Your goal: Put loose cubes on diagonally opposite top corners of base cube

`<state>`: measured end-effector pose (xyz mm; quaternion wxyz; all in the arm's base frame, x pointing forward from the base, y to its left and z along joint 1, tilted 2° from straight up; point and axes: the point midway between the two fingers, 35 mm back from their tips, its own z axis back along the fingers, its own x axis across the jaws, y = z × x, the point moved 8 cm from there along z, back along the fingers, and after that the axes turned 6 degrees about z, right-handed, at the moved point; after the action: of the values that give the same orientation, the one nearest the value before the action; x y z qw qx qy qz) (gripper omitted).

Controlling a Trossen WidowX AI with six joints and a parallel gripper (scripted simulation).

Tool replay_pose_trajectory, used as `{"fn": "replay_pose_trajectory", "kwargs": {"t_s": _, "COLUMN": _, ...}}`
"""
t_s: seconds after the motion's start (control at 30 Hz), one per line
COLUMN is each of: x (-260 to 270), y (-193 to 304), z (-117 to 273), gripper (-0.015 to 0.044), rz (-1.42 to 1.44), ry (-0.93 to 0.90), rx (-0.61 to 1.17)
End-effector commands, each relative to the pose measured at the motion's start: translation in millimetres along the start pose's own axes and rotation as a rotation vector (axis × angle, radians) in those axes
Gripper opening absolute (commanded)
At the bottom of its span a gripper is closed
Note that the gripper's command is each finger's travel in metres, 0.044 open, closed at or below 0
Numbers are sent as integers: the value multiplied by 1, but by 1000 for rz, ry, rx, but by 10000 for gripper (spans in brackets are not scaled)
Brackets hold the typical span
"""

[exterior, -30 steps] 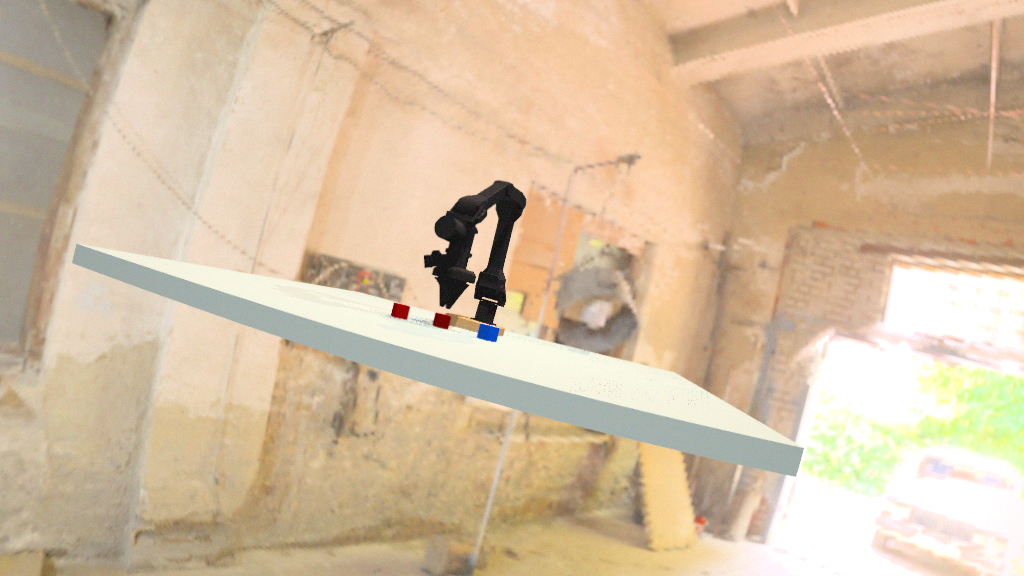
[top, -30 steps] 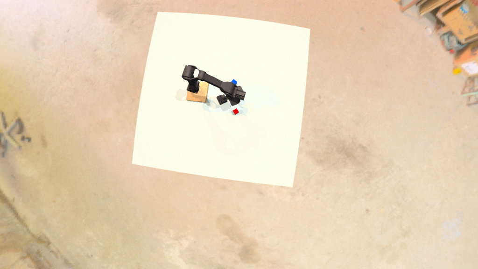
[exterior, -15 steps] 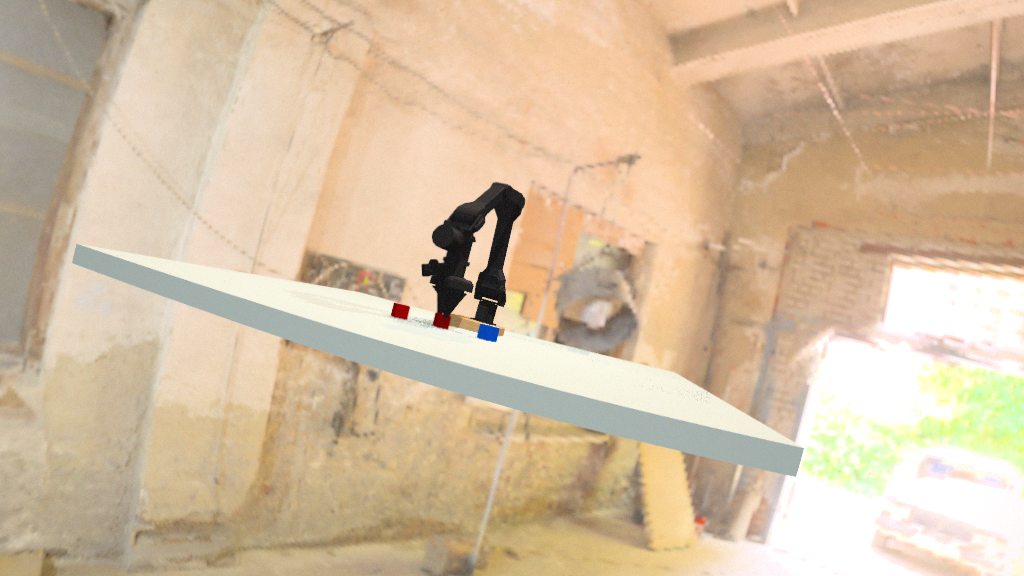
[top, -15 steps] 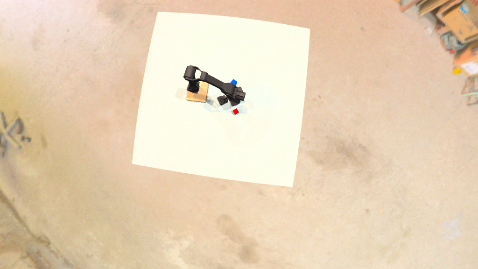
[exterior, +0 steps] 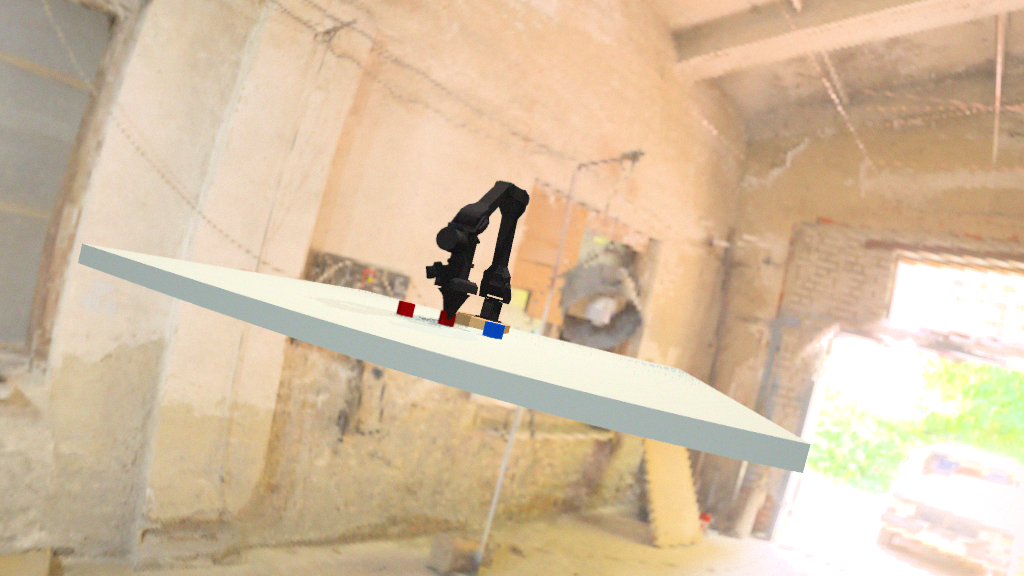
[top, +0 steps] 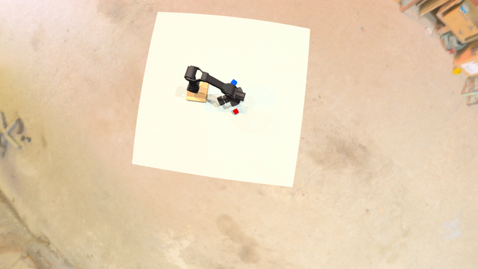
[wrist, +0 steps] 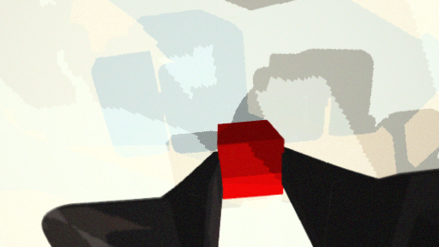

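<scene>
My gripper (top: pixel 228 99) (exterior: pixel 447 312) (wrist: pixel 247 155) is down at the white table top (top: pixel 217 150) (exterior: pixel 608 386) and shut on a red cube (exterior: pixel 446 319) (wrist: pixel 250 160). In the wrist view both black fingers press against the cube's sides, and the cube rests on the table. In the top view the gripper hides this cube. A second red cube (top: pixel 235 111) (exterior: pixel 406 308) lies loose a short way off. A blue cube (top: pixel 233 81) (exterior: pixel 492 329) stands on the other side of the arm, apart from the gripper.
The arm's foot stands on a small wooden plate (top: pixel 197 96) (exterior: pixel 469 320) close to the cubes. The table is a raised slab with open edges all round. Cardboard boxes (top: pixel 458 19) lie on the floor far off.
</scene>
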<state>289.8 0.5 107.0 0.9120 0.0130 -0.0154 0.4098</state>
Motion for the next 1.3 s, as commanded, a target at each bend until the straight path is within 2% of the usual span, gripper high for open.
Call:
{"fn": "replay_pose_trajectory", "kwargs": {"t_s": 0.0, "x": 0, "y": 0, "z": 1, "gripper": 105, "rz": -5, "ry": -2, "rx": 2}}
{"fn": "replay_pose_trajectory", "kwargs": {"t_s": 1.1, "x": 0, "y": -1, "z": 104, "gripper": 105, "rz": -5, "ry": -2, "rx": 2}}
{"fn": "replay_pose_trajectory", "kwargs": {"t_s": 1.27, "x": 1, "y": 1, "z": 108, "gripper": 105, "rz": -12, "ry": -2, "rx": 2}}
